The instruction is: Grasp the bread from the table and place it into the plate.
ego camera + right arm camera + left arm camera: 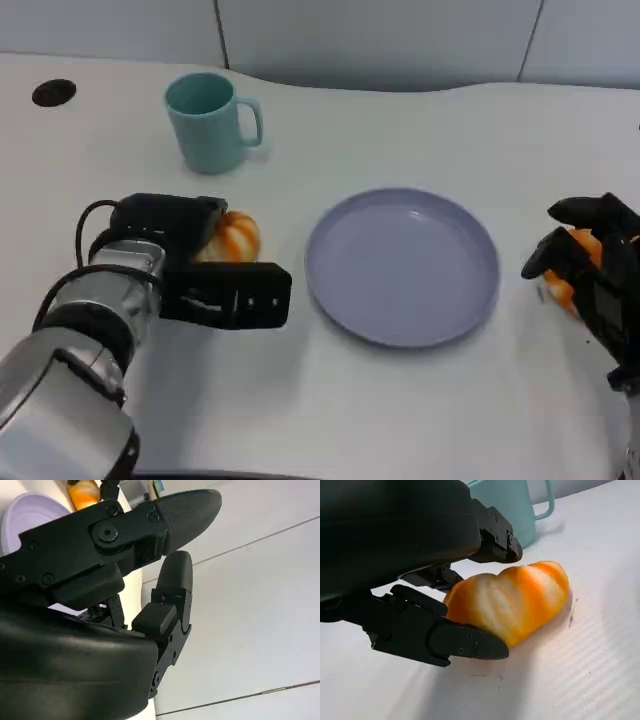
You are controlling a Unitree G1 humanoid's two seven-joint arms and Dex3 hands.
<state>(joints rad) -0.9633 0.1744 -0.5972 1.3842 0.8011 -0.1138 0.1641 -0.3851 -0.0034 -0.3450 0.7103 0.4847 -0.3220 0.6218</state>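
Observation:
The bread (237, 236), an orange-and-white striped roll, lies on the white table left of the lavender plate (402, 266). My left hand (205, 265) reaches around it from the left. In the left wrist view the bread (515, 600) lies between the fingers: a lower finger (450, 641) touches its near side, and the upper fingers (492, 537) arch over it with a thin gap. The bread rests on the table. My right hand (590, 272) hovers right of the plate with nothing in it, fingers (165, 515) mostly closed. The right wrist view also catches the plate (22, 517) and the bread (82, 494).
A teal mug (208, 122) stands behind the bread, its handle to the right; it appears close behind the hand as the mug (517, 502) in the left wrist view. A dark cable hole (53, 92) sits at the table's far left. Bare table lies in front of the plate.

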